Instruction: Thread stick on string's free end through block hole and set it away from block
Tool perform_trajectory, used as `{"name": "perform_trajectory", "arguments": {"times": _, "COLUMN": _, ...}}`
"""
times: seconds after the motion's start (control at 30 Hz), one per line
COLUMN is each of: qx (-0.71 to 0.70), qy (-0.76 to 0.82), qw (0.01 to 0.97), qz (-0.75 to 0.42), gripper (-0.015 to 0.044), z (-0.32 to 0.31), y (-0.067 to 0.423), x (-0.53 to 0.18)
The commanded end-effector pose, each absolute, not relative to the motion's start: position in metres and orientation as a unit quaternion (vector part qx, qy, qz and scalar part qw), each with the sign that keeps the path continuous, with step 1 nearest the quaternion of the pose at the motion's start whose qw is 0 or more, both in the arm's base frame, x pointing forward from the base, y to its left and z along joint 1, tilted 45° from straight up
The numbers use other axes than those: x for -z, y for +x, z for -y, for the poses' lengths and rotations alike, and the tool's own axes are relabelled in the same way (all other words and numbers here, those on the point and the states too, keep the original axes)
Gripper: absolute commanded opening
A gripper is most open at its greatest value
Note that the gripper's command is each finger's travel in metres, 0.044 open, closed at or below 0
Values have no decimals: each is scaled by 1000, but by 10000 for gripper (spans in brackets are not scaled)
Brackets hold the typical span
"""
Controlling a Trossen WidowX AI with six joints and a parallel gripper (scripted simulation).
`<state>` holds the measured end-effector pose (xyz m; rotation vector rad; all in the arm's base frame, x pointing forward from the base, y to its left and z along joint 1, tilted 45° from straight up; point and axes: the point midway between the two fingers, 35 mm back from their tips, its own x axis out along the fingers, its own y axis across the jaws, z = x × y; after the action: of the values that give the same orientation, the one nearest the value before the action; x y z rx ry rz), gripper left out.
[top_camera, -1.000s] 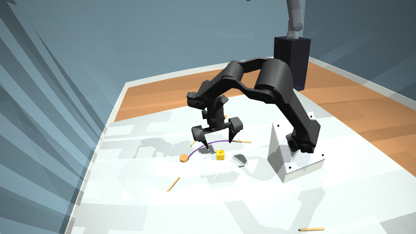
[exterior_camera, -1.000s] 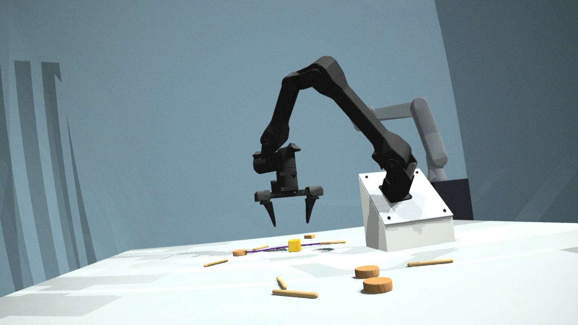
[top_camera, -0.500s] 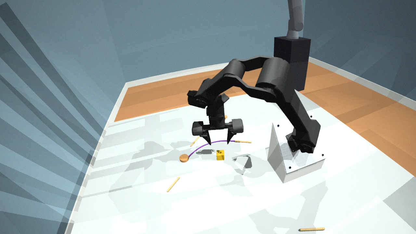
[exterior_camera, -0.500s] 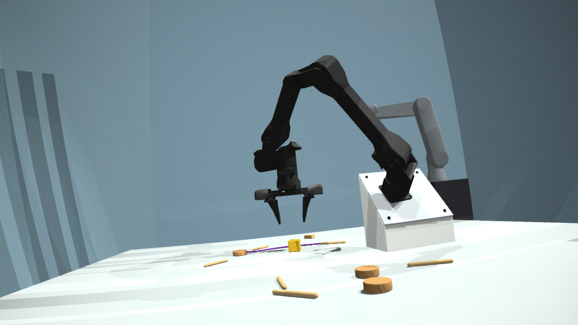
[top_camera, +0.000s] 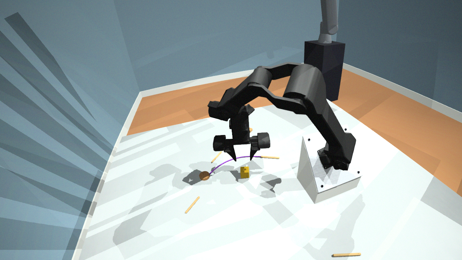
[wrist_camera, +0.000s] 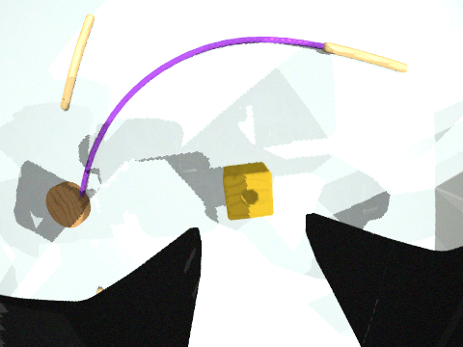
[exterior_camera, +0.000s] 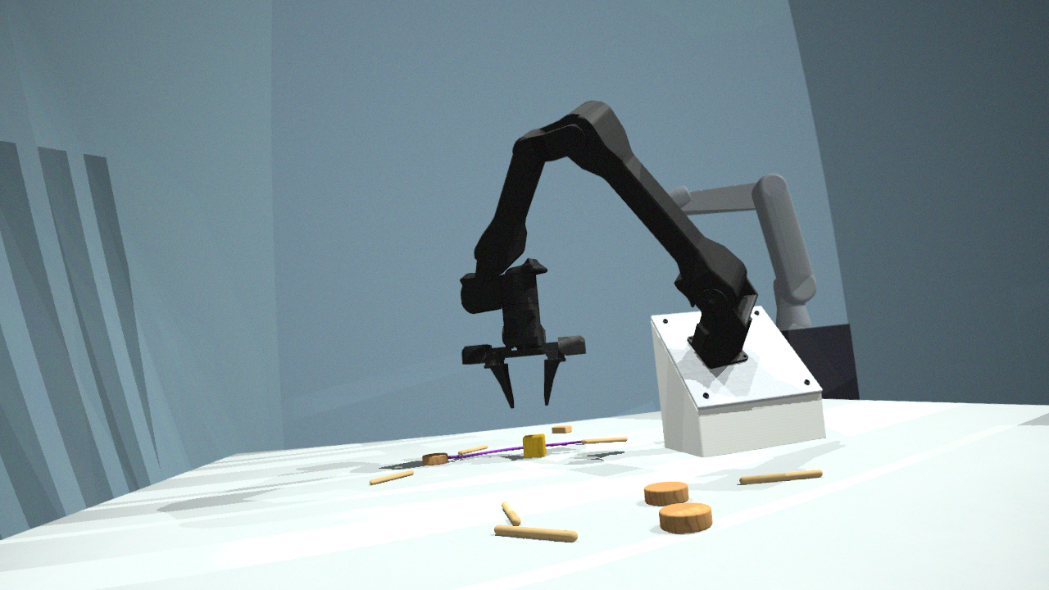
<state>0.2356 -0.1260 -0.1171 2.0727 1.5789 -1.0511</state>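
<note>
A yellow wooden block stands on the table, with a hole in its upper face. A purple string runs in an arc past the block, outside it, from the round button to the thin stick. That stick lies flat, between the block and the robot's base in the exterior view. My gripper is part open and empty, pointing down, well above the table near the block.
Loose sticks lie around. Two loose round buttons lie at the front in the exterior view. A small wooden piece lies behind the block. The white robot base stands to the right.
</note>
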Motion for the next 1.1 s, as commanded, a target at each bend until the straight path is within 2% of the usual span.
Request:
{"name": "perform_trajectory", "arguments": {"times": 0.0, "qx": 370, "qy": 727, "qw": 163, "qz": -555, "gripper": 244, "z": 121, "y": 236, "x": 121}}
{"name": "perform_trajectory", "arguments": {"times": 1.07, "qx": 369, "qy": 727, "qw": 162, "qz": -555, "gripper": 244, "z": 85, "y": 241, "x": 157}}
